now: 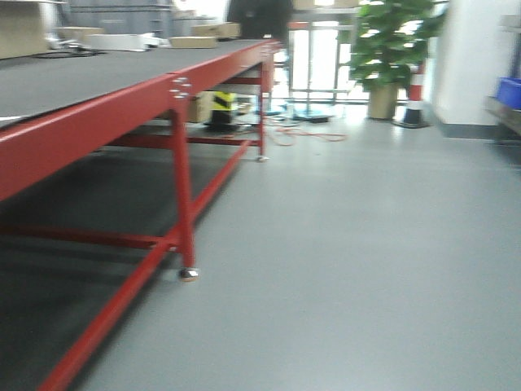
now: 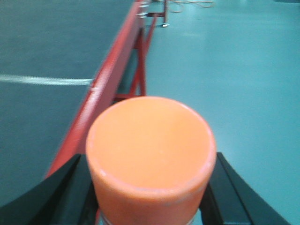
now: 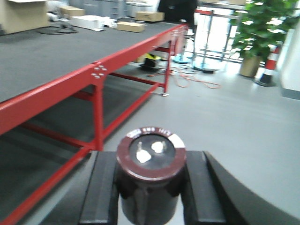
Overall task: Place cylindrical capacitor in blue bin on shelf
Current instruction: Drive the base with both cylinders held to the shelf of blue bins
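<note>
Gripping is done, delivery is not. The right end effector (image 3: 151,190) clamps the dark capacitor (image 3: 151,152) at lower centre, and the left end effector (image 2: 151,197) clamps an orange cylinder (image 2: 151,140) — a blurred blue bin (image 1: 510,92) sits far right, well apart.

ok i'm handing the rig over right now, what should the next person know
Left gripper: shut on an orange cylinder.
Right gripper: shut on the dark capacitor, terminals up.
Both hang over the floor beside the red-framed table.
Blue bin sits on the shelf at the front view's far right edge, blurred.
Done: pickup. Left: reach the shelf, put the capacitor in the blue bin.
</note>
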Robot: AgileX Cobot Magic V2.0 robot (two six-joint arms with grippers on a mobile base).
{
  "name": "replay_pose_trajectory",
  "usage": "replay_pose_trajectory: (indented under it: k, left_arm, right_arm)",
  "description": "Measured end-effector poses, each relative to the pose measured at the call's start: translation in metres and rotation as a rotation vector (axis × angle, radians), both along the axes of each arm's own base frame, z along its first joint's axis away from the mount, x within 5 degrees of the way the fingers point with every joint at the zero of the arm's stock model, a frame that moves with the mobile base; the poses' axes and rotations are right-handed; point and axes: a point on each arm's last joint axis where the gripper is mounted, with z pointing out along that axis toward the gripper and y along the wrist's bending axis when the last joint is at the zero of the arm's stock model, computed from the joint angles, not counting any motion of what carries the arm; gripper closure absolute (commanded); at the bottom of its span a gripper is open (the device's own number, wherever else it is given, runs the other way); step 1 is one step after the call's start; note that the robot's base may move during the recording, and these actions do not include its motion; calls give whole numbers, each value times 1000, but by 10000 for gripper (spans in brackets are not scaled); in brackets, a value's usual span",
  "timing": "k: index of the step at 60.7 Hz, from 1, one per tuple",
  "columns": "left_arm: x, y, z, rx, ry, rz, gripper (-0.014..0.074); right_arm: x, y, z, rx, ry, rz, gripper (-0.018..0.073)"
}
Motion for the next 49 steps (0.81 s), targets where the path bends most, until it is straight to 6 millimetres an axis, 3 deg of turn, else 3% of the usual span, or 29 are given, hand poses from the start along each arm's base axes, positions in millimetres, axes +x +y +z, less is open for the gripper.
replay_pose_trajectory:
  k: [49]
  left_arm:
    - [-1, 0, 0, 0, -2, 0, 707]
  right_arm:
    - [0, 0, 0, 0, 0, 0, 575]
